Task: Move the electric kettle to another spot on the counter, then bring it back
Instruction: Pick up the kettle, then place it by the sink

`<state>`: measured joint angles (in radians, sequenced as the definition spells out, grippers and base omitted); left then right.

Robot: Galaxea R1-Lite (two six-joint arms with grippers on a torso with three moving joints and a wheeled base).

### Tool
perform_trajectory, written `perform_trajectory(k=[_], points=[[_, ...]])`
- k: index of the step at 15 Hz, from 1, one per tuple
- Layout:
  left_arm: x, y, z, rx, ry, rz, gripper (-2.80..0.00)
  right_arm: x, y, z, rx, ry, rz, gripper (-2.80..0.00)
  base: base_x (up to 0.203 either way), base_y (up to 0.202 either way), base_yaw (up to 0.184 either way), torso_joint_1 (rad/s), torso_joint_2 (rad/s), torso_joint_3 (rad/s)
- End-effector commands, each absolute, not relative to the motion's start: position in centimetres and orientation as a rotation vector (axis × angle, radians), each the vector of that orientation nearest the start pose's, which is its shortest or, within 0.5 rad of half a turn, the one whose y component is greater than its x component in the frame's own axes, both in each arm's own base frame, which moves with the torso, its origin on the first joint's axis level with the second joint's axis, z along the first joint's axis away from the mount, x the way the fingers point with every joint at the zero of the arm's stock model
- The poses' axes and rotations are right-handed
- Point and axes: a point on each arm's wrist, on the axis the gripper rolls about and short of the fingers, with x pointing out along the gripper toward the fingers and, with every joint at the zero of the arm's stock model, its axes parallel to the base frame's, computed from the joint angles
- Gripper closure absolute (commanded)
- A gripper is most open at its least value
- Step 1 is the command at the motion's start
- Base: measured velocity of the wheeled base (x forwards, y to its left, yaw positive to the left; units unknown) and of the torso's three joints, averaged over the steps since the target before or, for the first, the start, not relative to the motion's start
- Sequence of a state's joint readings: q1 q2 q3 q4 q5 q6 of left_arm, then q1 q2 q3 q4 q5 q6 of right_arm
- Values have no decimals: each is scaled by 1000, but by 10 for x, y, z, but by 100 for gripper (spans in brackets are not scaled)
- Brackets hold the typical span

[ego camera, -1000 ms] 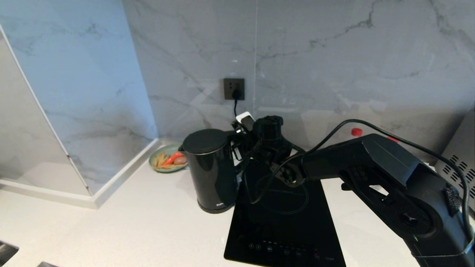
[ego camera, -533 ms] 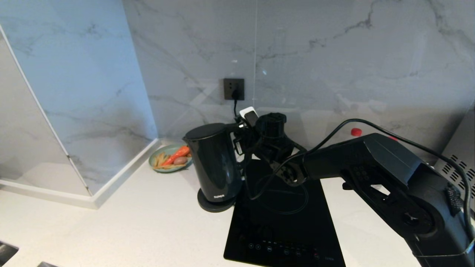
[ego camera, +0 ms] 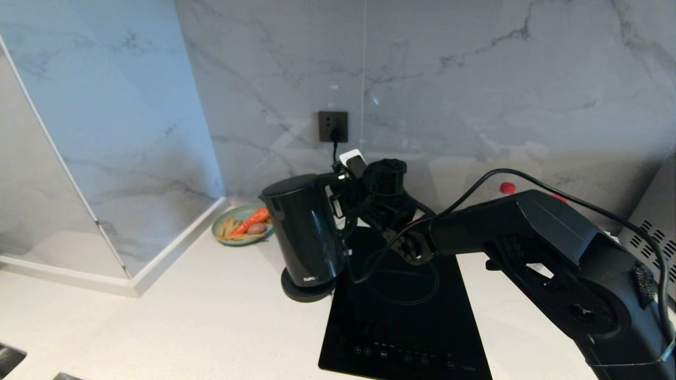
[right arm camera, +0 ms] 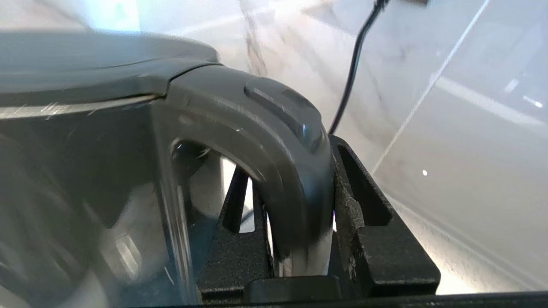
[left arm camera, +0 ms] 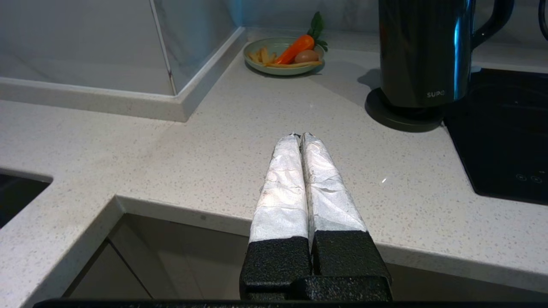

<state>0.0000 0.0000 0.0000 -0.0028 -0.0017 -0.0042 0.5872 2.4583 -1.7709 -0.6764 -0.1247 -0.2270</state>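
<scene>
The glossy black electric kettle (ego camera: 306, 232) hangs just above its round base disc (ego camera: 308, 289), tilted a little, its lower edge close over the disc. My right gripper (ego camera: 339, 203) is shut on the kettle's loop handle (right arm camera: 274, 141), one finger inside the loop and one outside. The white speckled counter (ego camera: 211, 316) spreads below. In the left wrist view the kettle (left arm camera: 424, 51) stands beyond my left gripper (left arm camera: 299, 136), which is shut and empty over the counter's front edge.
A black cooktop (ego camera: 406, 327) lies right of the base disc. A green plate (ego camera: 224, 235) with a carrot sits in the back corner. A wall socket (ego camera: 333, 126) holds a cord behind the kettle. A sink edge (ego camera: 8, 359) shows at the lower left.
The kettle has come up off its base disc and leaned slightly, carried by my right gripper; the disc now shows beneath it. The left arm has not moved.
</scene>
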Motion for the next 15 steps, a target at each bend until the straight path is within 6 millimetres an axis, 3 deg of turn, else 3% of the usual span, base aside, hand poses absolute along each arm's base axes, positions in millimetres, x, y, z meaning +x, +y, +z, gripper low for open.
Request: perform_trajectory(k=[1,15], points=[[-23,0,75,-5,-2,-2,0,431,284,146,-217,-72,454,0,0,0,0,0,0,0],[-23,0,75,-5,-2,-2,0,426,283,163,-194,-121,453,0,0,0,0,0,0,0]])
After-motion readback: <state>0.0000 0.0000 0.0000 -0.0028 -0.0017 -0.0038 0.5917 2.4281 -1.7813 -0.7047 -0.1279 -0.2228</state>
